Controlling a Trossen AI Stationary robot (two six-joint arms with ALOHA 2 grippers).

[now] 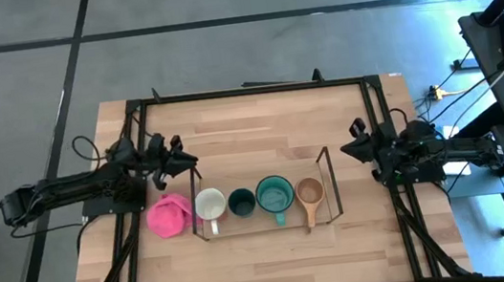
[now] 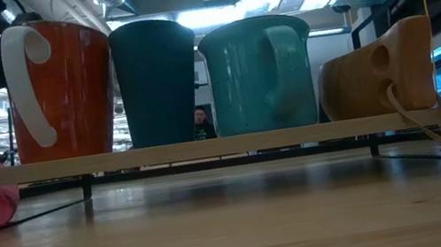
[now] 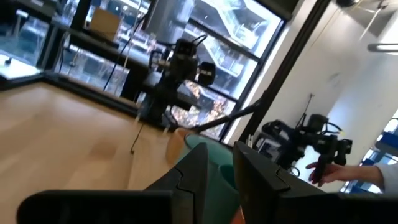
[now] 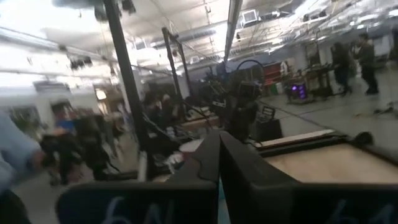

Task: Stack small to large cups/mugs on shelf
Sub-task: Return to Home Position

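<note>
Your left gripper (image 1: 185, 158) hangs over the wooden table (image 1: 260, 126) just behind the left end of the low black wire shelf (image 2: 233, 142). In its wrist view the two dark fingers (image 3: 194, 177) stand a narrow gap apart, with nothing between them and touching nothing. The teal of a mug farther off shows through the slit, with a bit of the orange-brown mug low down.

Your right gripper (image 1: 347, 146) sits off the right end of the shelf, near the table's edge and apart from the rack. Its fingers (image 4: 205, 163) are pressed together with only a thin seam between them, and they grip nothing.

All four cups stand upright in a row on the shelf. From the left arm's side they run:
- the white-rimmed mug with an orange-brown side and white handle (image 1: 210, 205)
- the small dark green cup (image 1: 241, 201)
- the larger teal mug (image 1: 275, 194)
- the tan wooden long-handled cup (image 1: 309, 192), with its handle pointing toward the table's front edge

In the low view they stand close side by side on the shelf's pale board, and the wooden cup's cord hangs down off the board toward the tabletop.

A pink lumpy item (image 1: 170, 215) lies on the table just outside the shelf's left end frame, beside the white-rimmed mug. Beyond the table, a person's hand and pale sleeve (image 3: 348, 172) show in the left wrist view, well away from both grippers.
</note>
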